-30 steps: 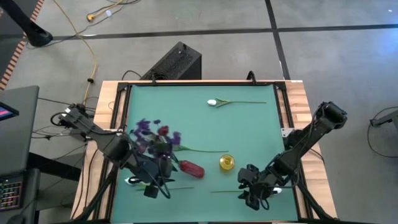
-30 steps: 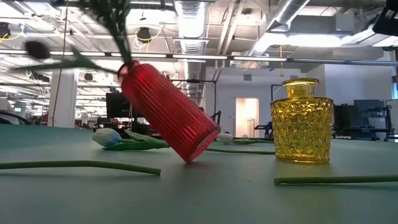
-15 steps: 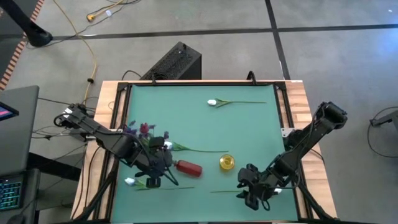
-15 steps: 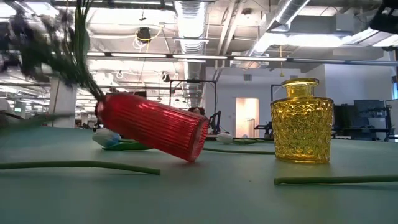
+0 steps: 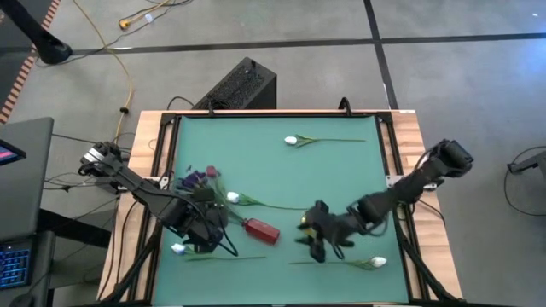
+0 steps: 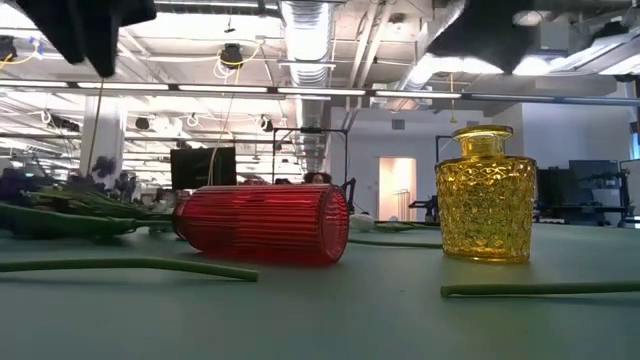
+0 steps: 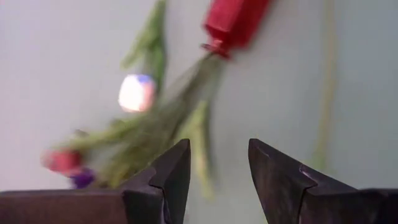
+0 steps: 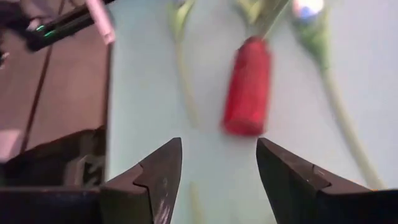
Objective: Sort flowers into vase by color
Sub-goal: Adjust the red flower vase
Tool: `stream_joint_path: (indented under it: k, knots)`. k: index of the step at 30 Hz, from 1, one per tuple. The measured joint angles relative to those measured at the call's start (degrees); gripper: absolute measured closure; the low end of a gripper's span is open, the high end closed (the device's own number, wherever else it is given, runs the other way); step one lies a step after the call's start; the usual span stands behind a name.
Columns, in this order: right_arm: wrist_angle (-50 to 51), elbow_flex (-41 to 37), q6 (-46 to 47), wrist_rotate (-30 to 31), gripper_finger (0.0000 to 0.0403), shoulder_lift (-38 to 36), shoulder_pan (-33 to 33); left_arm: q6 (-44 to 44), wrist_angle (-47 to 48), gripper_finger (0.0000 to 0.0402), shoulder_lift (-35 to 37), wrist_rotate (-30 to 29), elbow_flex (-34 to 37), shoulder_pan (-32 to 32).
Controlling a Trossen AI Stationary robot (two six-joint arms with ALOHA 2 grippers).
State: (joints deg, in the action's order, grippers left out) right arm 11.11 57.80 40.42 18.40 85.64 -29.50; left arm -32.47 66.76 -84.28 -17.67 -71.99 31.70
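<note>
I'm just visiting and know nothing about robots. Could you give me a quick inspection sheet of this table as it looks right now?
Surface: green mat in a wooden frame.
Job's things: red vase on its side, purple flowers spilling from its mouth; yellow vase upright; white flowers lying loose.
Clutter: nothing seen.
Grippers: left gripper open, empty, over the spilled flowers; right gripper open, empty, near the yellow vase.
Cables: yellow cord on the floor.
Surroundings: black box behind the table.
</note>
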Motion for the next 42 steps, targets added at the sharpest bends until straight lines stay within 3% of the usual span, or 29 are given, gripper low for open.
stream_joint_path:
  k: [6,13,18,22,26,34,42]
  knots:
    - [-2.99,0.00,-5.36,-3.40,0.0168,-0.02,5.24,4.13,-3.51,0.0251,6.36,-8.02,8.54,0.59]
    - [-8.69,0.00,-9.81,-3.35,0.0168,0.79,7.61,11.98,-17.07,0.0251,19.61,-5.40,24.15,-2.28]
    - [-17.64,-0.04,-12.73,-3.09,0.0168,6.21,6.86,17.27,-18.15,0.0251,20.45,-0.83,29.55,-6.23]
    - [-19.08,3.14,-14.10,-3.00,0.0168,11.60,7.23,21.94,-21.47,0.0251,19.60,-2.10,31.21,-7.62]
    - [-13.10,11.04,-15.45,-2.82,0.0168,17.86,8.30,25.07,-25.00,0.0244,17.91,-2.43,32.18,-7.54]
    - [18.08,33.63,-13.62,-3.26,0.0168,27.87,10.76,22.32,-26.29,0.0204,16.89,-2.75,31.53,-7.54]
    - [29.59,44.76,-13.31,-7.16,0.0167,33.99,13.04,24.56,-26.71,0.0152,16.89,-1.62,31.48,-7.54]
